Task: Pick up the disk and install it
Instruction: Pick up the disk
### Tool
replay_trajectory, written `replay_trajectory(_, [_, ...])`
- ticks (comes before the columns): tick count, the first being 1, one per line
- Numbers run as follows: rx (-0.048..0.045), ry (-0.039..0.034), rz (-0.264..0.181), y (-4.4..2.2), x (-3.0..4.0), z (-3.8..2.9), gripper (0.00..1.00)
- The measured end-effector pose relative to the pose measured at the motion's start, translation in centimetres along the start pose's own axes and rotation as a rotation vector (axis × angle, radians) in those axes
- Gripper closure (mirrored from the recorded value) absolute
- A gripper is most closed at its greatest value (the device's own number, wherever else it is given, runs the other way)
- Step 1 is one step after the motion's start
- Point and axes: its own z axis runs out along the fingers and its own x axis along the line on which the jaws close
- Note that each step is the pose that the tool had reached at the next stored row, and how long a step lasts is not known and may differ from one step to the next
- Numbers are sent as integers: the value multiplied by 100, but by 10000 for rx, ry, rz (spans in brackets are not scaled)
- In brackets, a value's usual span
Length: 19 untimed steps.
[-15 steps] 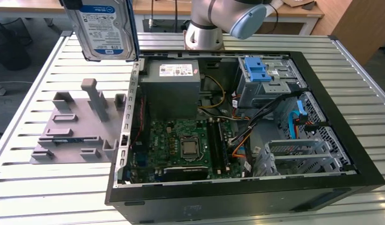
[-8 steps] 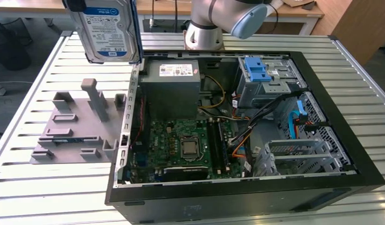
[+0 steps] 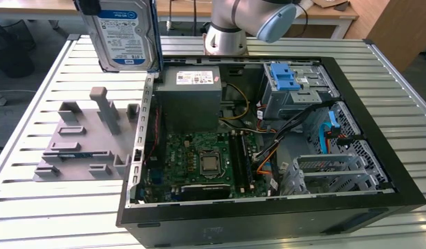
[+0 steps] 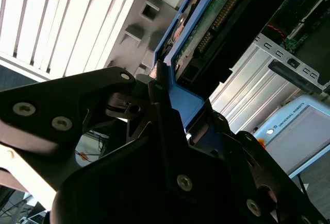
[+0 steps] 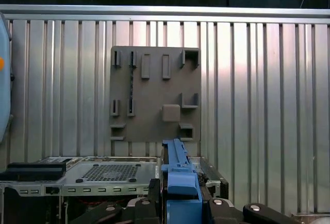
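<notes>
Gripper (image 4: 164,92) and blue carrier frame (image 4: 181,105) seen nearest in second wrist view. Step judged: transfer of disk (image 3: 123,36) toward drive bay (image 3: 290,78) in open computer case (image 3: 268,213). Disk best squared to bay opening, loose cables (image 3: 282,132) avoided, clamp pressure maintained. Claw closed narrow, frame edge pinched between fingers. Disk held upright, label outward, well clear of slatted table (image 3: 54,207), above grey fixture plate (image 3: 82,140) side of case.

Slatted table (image 3: 47,207) bearing computer case (image 3: 268,224), grey fixture (image 3: 74,142)
</notes>
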Motion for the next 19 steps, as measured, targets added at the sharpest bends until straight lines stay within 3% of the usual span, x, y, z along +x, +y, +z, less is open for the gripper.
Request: replay_trajectory(19, [-6, 0, 0, -264, 122, -8, 64])
